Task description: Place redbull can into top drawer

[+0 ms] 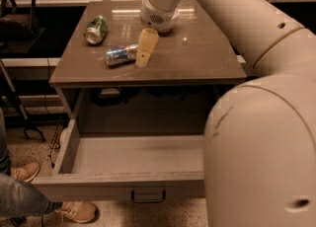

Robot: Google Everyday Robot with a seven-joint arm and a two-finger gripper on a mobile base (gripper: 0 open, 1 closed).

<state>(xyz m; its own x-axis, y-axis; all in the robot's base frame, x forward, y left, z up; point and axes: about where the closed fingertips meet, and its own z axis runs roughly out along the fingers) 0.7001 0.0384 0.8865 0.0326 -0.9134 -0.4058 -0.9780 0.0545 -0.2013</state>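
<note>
Redbull can [120, 55]: is lying on its side on the table top [197, 53], toward the front left, with its long axis running roughly left to right.
How it is likely handling: it is looking like a light, thin-walled metal cylinder, smooth and slippery. Lying down, it is probably going to roll at a sideways nudge and dent under a hard squeeze. Whether it is full or empty is not showing.
Where to take hold: I am judging the middle of the barrel to be best, with the grip closing across the narrow width at right angles to the long axis, so the can is not pivoting or sliding out endwise.
Gripper [144, 53]: is hanging low over the table top at the right end of the can, pointing down and a little leftward. Whether it is touching the can, I cannot tell, but it is wide open and grasping nothing.
Arm [222, 4]: is reaching in from the upper right and across the back of the table.
Top drawer [118, 187]: is standing pulled well out below the table top, its inside looking bare, its handle [148, 196] facing the camera. The can is not in it yet.
Green can [96, 29]: is lying on its side behind and to the left of the redbull can, apart from it.
Person's shoe [22, 171]: is resting on the floor to the left of the drawer.
Risk: the can is likely to be rolling toward the table's front edge if pushed instead of gripped.
</note>
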